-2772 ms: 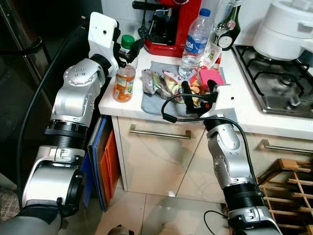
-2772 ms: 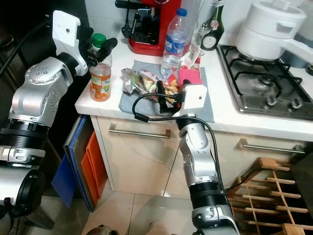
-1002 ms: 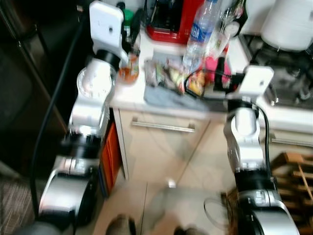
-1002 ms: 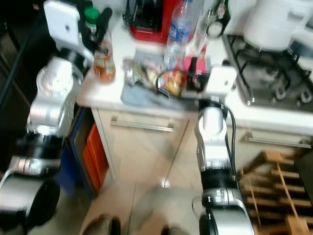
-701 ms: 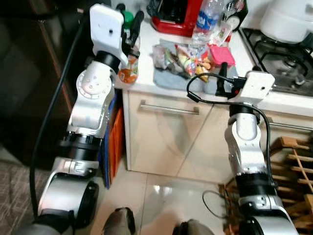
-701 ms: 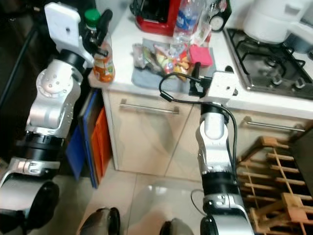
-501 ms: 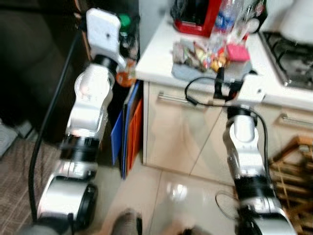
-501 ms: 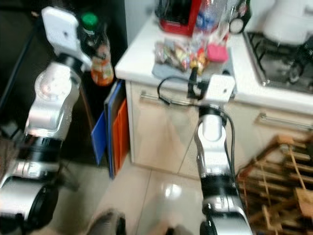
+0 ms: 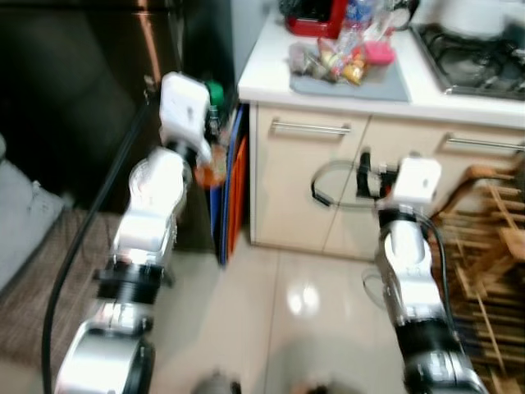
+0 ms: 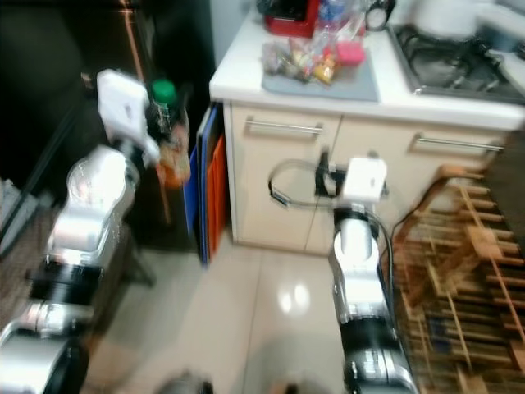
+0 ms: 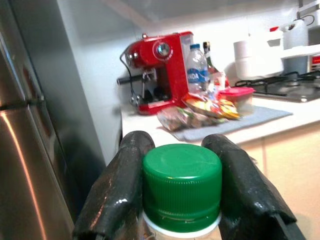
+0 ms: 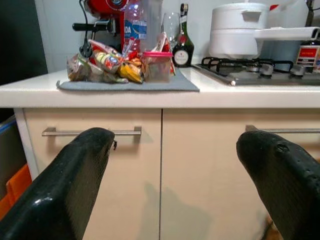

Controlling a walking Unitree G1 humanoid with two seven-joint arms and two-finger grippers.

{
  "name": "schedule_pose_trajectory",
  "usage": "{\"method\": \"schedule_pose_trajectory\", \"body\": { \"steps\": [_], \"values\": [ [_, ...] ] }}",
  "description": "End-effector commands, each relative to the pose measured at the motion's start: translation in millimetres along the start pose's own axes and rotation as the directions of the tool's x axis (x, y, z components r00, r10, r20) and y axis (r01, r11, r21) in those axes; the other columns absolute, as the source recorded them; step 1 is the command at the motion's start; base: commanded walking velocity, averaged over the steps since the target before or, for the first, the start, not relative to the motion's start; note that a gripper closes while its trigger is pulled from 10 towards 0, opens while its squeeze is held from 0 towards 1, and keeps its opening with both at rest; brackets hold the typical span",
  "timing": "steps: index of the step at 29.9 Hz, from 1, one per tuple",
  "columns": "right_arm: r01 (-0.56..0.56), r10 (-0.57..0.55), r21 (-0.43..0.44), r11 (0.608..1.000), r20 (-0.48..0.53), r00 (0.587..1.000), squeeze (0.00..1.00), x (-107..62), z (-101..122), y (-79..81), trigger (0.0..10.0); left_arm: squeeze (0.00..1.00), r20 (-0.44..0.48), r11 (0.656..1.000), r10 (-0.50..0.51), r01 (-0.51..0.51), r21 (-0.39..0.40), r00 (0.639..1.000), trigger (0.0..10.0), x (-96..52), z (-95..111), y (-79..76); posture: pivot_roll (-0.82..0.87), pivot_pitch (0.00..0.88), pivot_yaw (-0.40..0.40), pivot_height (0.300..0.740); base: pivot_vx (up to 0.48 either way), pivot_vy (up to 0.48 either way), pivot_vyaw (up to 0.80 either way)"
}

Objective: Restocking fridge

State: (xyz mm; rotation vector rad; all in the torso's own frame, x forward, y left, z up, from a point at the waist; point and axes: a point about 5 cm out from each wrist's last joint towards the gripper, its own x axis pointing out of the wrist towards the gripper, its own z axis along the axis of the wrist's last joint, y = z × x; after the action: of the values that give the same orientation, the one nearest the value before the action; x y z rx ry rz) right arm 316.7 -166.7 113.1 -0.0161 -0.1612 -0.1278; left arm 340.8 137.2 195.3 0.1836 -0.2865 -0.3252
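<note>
Green cap (image 11: pixel 182 185) on an orange-filled bottle (image 10: pixel 173 162), between black fingers (image 11: pixel 120 192). Red coffee machine (image 11: pixel 159 70). Clear water bottle (image 11: pixel 198 67) with blue cap and label. Grey mat (image 12: pixel 165 82) under multicoloured snack packs (image 12: pixel 102 62). Pink-lidded box (image 12: pixel 157 65). White counter (image 12: pixel 100 95), beige cabinet doors (image 12: pixel 95 165), silver handles (image 12: pixel 90 131). Dark steel fridge (image 11: pixel 30 150). Orange and blue boards (image 9: pixel 234 189).

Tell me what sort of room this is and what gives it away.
A home kitchen, most likely. A white countertop over cream cabinet doors with metal bar handles carries a red espresso machine, and a gas hob with black pan supports sits beside it.
</note>
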Motion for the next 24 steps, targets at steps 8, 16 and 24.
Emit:
{"method": "schedule_pose_trajectory", "body": {
  "steps": [8,16,24],
  "values": [
    [-0.022,0.023,0.013,1.0,-0.095,0.995,0.0,-7.8,-15.1,3.9,10.0,0.0,-0.059,0.995,-0.015,0.009,-0.1,0.998,10.0,-15.1,-22.0,-13.2,0.01,0.0,0.02,0.74,0.0,0.0,-0.77],
    [-0.14,0.141,0.015,0.99,-0.119,0.983,0.0,-6.2,-22.6,20.9,10.0,0.0,-0.088,0.992,-0.025,0.014,-0.126,0.996,10.0,-22.4,-39.9,-15.6,-0.01,0.0,0.044,0.74,0.0,0.0,-0.76],
    [-0.088,0.09,0.022,0.996,-0.137,0.986,0.0,-11.7,-28.1,4.1,10.0,0.0,-0.073,0.983,-0.107,0.095,-0.159,0.991,10.0,-27.1,-42.6,-33.1,-0.01,0.0,0.013,0.74,0.0,-0.42,-0.76]
  ]
}}
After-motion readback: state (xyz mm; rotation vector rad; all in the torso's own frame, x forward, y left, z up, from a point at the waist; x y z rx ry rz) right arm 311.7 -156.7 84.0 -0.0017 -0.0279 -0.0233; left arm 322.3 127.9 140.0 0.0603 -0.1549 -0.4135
